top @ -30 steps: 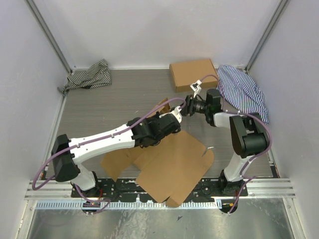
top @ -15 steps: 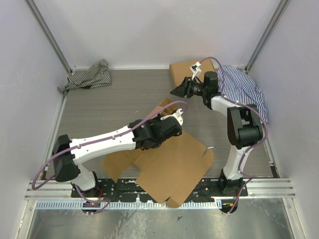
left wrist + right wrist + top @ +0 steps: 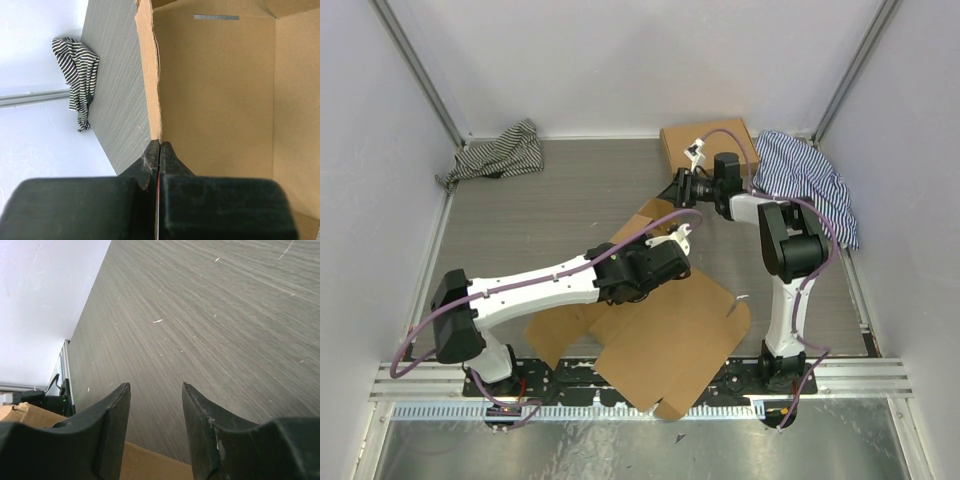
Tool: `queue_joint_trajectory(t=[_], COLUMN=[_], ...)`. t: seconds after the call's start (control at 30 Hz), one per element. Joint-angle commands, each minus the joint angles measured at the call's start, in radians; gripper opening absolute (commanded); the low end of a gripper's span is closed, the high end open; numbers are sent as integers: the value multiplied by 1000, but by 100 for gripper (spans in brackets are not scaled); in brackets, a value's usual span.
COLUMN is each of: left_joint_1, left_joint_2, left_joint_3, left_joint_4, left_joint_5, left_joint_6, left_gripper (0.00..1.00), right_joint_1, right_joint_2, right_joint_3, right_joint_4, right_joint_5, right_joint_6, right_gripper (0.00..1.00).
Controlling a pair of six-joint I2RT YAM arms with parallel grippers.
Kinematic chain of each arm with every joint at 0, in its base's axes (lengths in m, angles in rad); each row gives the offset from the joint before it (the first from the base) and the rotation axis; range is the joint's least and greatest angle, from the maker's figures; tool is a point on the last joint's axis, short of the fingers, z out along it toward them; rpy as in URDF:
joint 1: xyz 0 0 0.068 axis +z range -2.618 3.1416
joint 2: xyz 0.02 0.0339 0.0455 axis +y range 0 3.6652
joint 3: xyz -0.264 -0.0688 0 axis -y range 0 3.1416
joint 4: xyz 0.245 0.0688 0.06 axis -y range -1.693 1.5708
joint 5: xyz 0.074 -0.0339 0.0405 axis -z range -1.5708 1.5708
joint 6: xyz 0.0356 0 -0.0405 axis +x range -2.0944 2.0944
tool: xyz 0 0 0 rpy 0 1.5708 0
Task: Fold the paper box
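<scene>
Top external: paper box [image 3: 670, 340] x1 (mostly flat), formed box [image 3: 730, 135] x1, cloths [image 3: 500, 150] [image 3: 810, 180] x2.

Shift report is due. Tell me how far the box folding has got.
Done: little; most of the paper box lies flat and unfolded at the near edge of the table. In hand: the left gripper is shut on the edge of one panel, holding it raised. The right gripper is open and empty over the table. Left: raising the other walls, tucking tabs, closing the lid.
</scene>
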Motion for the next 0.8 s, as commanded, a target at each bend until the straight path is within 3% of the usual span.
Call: queue_joint_trajectory(t=[0.0, 0.43, 0.77], left_joint_1=[-9, -37, -47], left_joint_2=[16, 21, 22], left_joint_3=[33, 39, 57], left_joint_4=[-26, -61, -80], left_joint_5=[4, -24, -30], left_joint_6=[-24, -56, -70], left_gripper=[0, 0, 0], right_joint_1=[11, 10, 7], right_joint_2=[-75, -325, -433], right_joint_3=[-30, -313, -403], right_joint_4=[31, 45, -4], right_joint_5=[-77, -2, -49], right_joint_6=[-14, -84, -170], right_gripper=[51, 51, 53])
